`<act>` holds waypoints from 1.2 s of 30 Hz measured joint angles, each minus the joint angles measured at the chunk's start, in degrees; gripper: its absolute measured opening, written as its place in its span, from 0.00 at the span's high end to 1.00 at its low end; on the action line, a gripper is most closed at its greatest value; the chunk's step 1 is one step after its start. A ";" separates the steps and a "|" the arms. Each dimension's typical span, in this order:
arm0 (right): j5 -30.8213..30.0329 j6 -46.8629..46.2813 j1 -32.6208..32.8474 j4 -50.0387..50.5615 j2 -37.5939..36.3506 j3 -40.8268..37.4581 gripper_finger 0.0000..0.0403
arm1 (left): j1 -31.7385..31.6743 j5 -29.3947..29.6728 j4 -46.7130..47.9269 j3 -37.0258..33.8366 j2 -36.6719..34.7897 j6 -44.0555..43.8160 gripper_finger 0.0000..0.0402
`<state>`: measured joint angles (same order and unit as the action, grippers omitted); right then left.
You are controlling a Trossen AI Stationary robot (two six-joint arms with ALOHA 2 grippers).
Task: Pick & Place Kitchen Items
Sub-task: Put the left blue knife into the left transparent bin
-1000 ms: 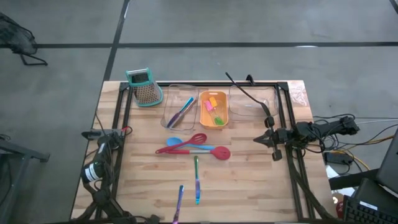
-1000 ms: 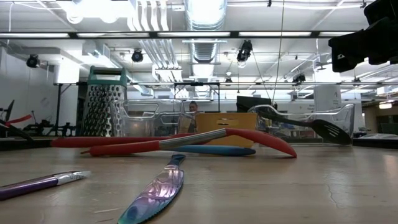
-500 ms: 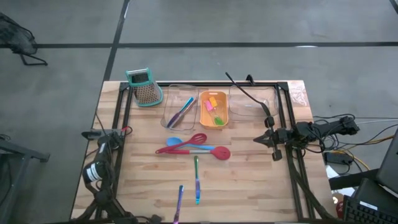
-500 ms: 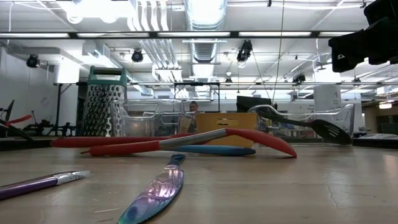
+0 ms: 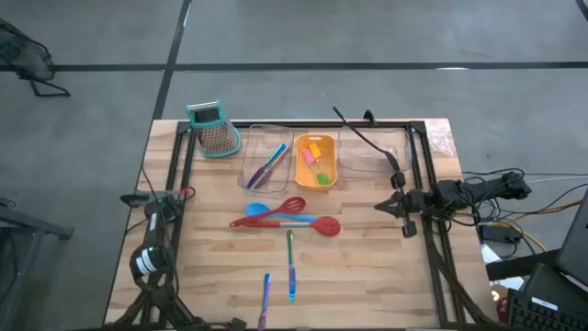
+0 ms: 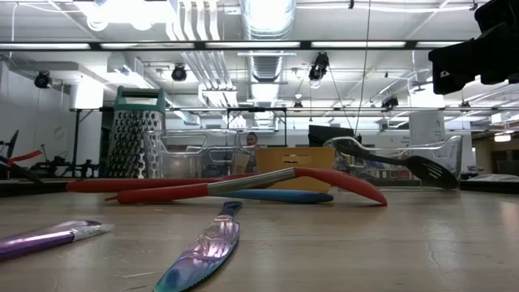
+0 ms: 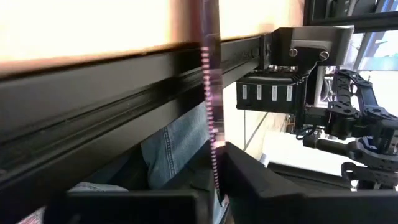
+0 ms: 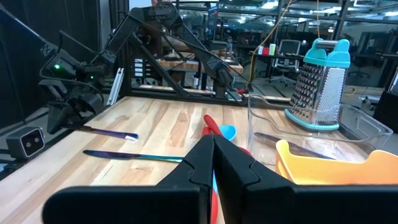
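Kitchen items at rest on the tabletop, all but the purple stick unmoved in the last second. The red spatula point(image 5: 317, 222), blue spoon point(image 5: 258, 210) and green stick lie loose at the centre, the purple stick at the front edge. The long black spoon point(image 5: 367, 142) rests in the clear tray point(image 5: 407, 147), and the small pink and green pieces sit in the orange tray point(image 5: 300, 175). The only changes are on my left side: the purple stick has turned and the forearm has shifted a little along the tabletop's left edge. My left gripper point(image 7: 217, 180) faces the frame rail there, its fingers closing on the purple stick. My right gripper point(image 8: 213, 146) waits at the right edge, fingers clenched on nothing. I judge that a pick is under way and the loose utensils remain to be placed.
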<state>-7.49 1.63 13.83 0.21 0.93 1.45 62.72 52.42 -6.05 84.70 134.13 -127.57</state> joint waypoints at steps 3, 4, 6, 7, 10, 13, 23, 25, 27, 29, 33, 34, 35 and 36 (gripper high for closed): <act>0.00 -0.07 -0.01 -0.02 0.00 0.00 0.98 | 0.06 -0.15 -0.02 -0.08 -0.07 -0.04 0.98; 0.00 -0.07 0.00 0.00 0.00 0.00 0.98 | 0.06 -0.30 -0.02 -0.10 -0.09 -0.02 0.99; -0.02 0.02 -0.01 -0.02 0.00 0.00 0.98 | 0.06 -0.59 -0.01 -0.13 -0.11 0.14 0.98; 0.00 0.02 0.01 0.00 0.00 0.00 0.98 | 0.06 -0.88 -0.02 -0.13 -0.11 0.57 0.99; -0.02 -0.03 0.00 -0.01 -0.02 0.00 0.98 | 0.10 -0.77 -0.14 0.13 -0.13 2.02 0.99; -0.01 -0.06 -0.01 -0.02 -0.02 0.00 0.98 | 0.13 -0.61 0.08 0.66 -0.13 3.33 0.99; -0.01 -0.06 0.00 0.00 -0.02 0.00 0.98 | 0.17 1.71 0.28 2.99 -0.52 7.49 1.00; 0.00 -0.06 -0.01 -0.02 -0.03 0.00 0.98 | 0.17 2.12 0.20 3.05 -1.23 8.39 1.00; -0.01 0.01 -0.01 -0.01 -0.04 0.00 0.98 | 0.17 3.40 0.03 3.20 -1.86 9.21 1.00; 0.00 -0.07 0.01 -0.02 -0.04 0.00 0.98 | 0.17 4.43 -0.19 3.28 -2.08 9.60 1.00; 0.00 -0.05 0.00 -0.02 -0.04 0.00 0.98 | 0.30 6.36 0.20 3.34 -2.73 12.63 1.00; -0.02 -0.09 0.00 -0.02 -0.04 0.00 0.98 | 0.26 7.26 1.23 3.26 -3.01 12.34 1.00; 0.00 -0.07 0.01 -0.02 -0.04 0.00 0.98 | 0.15 7.58 1.92 3.35 -3.04 12.01 1.00; -0.02 0.01 -0.01 -0.02 -0.02 0.00 0.98 | 0.15 8.06 2.74 3.30 -3.04 11.13 1.00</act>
<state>-7.51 1.64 13.82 0.19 0.91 1.45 62.87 60.47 -3.31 88.00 131.09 -116.44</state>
